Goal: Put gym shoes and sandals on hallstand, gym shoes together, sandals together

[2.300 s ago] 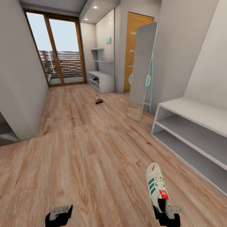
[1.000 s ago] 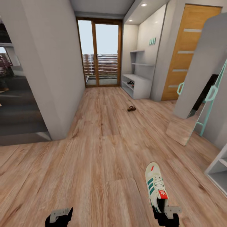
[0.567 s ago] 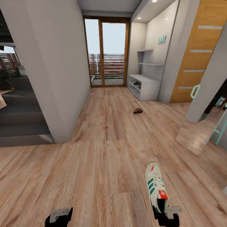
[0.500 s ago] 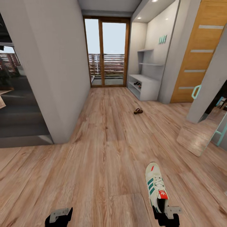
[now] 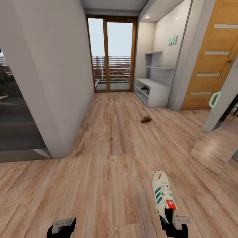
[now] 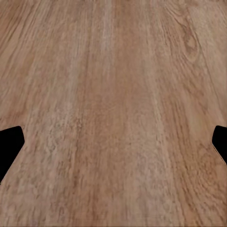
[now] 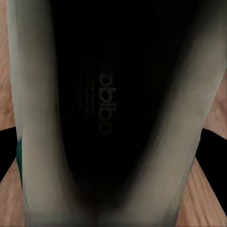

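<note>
In the head view my right gripper (image 5: 169, 220) is shut on the heel end of a cream-white gym shoe (image 5: 163, 193) with green stripes, held toe-forward above the corridor floor (image 5: 112, 158). The right wrist view looks into the gym shoe's dark inside (image 7: 104, 109), with black fingers at both sides. My left gripper (image 5: 61, 228) is open and holds nothing; its dark fingertips (image 6: 9, 142) stand wide apart over the planks. One dark-brown sandal (image 5: 146, 119) lies on the floor further ahead. The light-grey hallstand (image 5: 155, 92) stands at the corridor's far right, with a small dark thing (image 5: 144, 88) in its shelf slot, too small to identify.
A grey wall corner (image 5: 59, 99) juts in at the left. A leaning mirror (image 5: 218, 132) and an orange door (image 5: 211, 62) line the right side. Glass doors (image 5: 110, 54) close the corridor's far end. Open floor runs between me and the sandal.
The camera has turned and moved along the corridor, so the white two-shelf bench has left the picture and the mirror has slid right. Both grippers and the held shoe keep their pose.
</note>
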Tool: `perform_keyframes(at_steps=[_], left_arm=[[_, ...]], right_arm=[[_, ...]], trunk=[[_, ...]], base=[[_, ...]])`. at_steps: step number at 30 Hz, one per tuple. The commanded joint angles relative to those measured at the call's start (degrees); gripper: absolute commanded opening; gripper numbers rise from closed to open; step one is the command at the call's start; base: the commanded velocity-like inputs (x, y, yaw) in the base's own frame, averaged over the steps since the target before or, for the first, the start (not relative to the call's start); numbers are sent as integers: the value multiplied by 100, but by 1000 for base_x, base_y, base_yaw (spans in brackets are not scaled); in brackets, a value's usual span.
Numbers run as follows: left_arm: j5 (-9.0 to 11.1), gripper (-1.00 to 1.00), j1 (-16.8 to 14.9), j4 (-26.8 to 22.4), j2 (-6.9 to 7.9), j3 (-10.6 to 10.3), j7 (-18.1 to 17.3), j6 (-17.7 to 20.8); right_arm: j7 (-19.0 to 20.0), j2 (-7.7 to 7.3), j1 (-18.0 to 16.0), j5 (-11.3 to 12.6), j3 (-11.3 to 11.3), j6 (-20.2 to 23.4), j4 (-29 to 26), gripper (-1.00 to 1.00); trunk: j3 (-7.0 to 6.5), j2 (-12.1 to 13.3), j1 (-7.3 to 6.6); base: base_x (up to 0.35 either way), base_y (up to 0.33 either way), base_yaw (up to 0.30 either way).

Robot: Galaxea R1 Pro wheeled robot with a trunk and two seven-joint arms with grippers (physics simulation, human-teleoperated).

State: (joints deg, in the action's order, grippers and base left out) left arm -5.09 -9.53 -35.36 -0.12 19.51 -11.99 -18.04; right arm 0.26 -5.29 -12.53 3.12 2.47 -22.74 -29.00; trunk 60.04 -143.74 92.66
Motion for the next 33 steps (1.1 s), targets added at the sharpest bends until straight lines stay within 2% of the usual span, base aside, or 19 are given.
perform_keyframes(at_steps=[1, 33], left_arm=[[-53, 100, -5, 3, -6, 43, -40, -23], [-53, 100, -5, 3, -14, 42, -40, -16]], right_arm=[[1, -3, -3, 33, 25, -20, 5, -100], [-16, 1, -3, 57, 12, -24, -1, -100]], trunk=[[5, -2, 2], [5, -2, 2]], base=[[339, 0, 0], [339, 0, 0]])
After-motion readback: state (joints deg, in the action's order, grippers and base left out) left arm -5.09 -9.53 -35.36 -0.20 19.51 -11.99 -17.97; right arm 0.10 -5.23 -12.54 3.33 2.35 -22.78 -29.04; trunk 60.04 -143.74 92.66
